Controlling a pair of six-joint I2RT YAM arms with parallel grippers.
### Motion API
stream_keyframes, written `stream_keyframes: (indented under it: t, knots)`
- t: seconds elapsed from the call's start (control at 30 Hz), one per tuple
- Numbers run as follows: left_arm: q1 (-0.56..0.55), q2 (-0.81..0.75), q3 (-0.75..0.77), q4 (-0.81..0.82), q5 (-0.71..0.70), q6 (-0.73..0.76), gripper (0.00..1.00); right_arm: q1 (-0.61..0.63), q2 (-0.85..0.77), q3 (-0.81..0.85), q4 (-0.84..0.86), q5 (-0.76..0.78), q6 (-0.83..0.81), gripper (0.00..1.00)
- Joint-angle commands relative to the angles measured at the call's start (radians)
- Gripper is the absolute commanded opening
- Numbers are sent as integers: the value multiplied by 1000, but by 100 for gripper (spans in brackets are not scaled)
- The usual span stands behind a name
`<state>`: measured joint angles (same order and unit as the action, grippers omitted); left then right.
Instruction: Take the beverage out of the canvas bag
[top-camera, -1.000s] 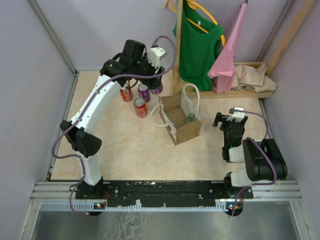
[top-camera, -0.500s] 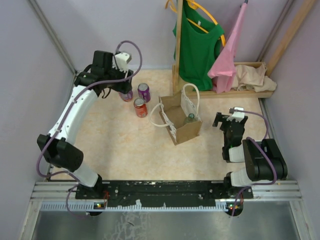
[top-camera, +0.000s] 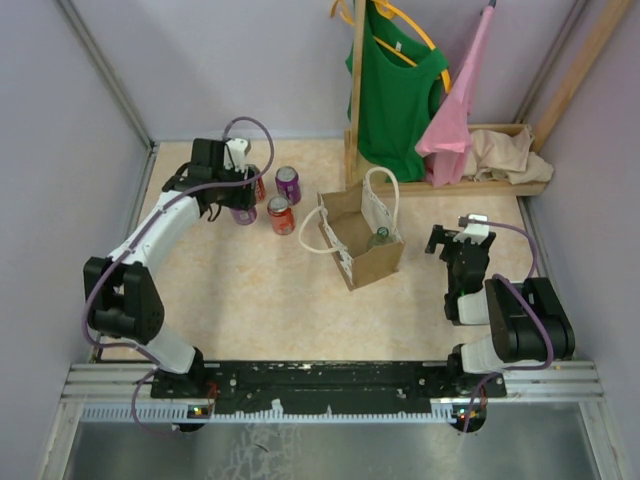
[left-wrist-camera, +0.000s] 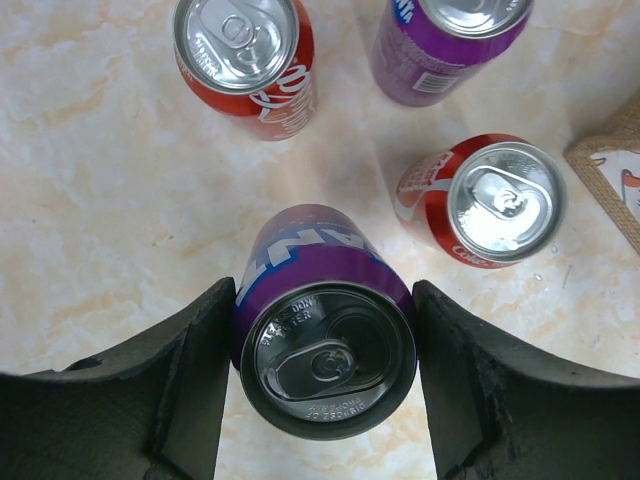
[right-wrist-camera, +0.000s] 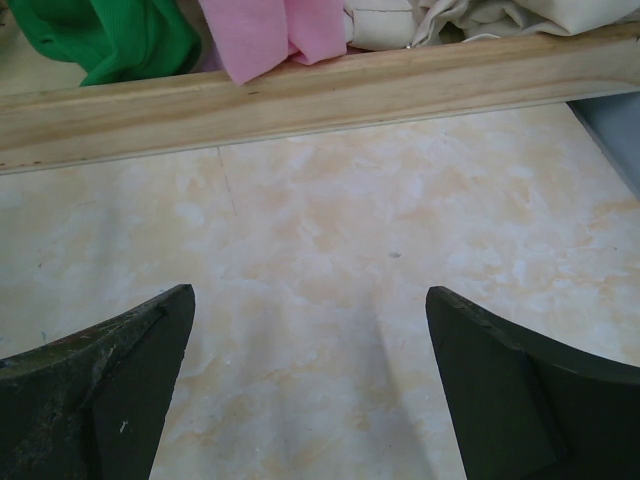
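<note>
Purple can (left-wrist-camera: 325, 365) is clamped between the left gripper's (left-wrist-camera: 325, 310) fingers, at ten o'clock from the canvas bag (top-camera: 375, 262), three other cans (left-wrist-camera: 243, 60) close by. A green bottle (top-camera: 379, 237) stands inside the bag. The right gripper (right-wrist-camera: 308, 300) hangs spread wide at three o'clock.

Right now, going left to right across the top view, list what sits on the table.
Purple can in the left gripper → nearer red can → canvas bag → right gripper. The two far cans overlap these, so they are left out.

Open tabletop (top-camera: 250, 290) near side of red can (top-camera: 280, 215) & canvas bag (top-camera: 372, 265); wooden rail (right-wrist-camera: 300, 100) blocks far R.
</note>
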<state>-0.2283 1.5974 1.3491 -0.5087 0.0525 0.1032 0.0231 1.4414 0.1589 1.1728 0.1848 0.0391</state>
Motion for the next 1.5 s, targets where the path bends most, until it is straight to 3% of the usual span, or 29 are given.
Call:
stream_keyframes:
  t: [0.0, 0.3, 0.7, 0.87, 1.1, 1.17, 1.2, 1.47]
  knots:
    - [19, 4, -34, 195, -22, -22, 0, -2, 1, 20, 44, 0, 7, 99]
    - [46, 87, -23, 248, 28, -49, 0, -2, 1, 20, 44, 1, 7, 99]
    - [47, 196, 70, 133, 43, -52, 3, -2, 1, 21, 44, 1, 8, 99]
    - [47, 223, 101, 92, 35, -54, 27, -2, 1, 20, 44, 0, 8, 99]
    - [47, 205, 106, 65, -6, -56, 78, -2, 1, 20, 44, 0, 8, 99]
    - [47, 202, 114, 51, -13, -55, 87, -2, 1, 20, 44, 1, 8, 99]
    - [47, 200, 116, 46, -15, -57, 98, -2, 1, 20, 44, 1, 7, 99]
    - [46, 174, 153, 10, 14, -48, 100, -2, 1, 21, 44, 0, 8, 99]
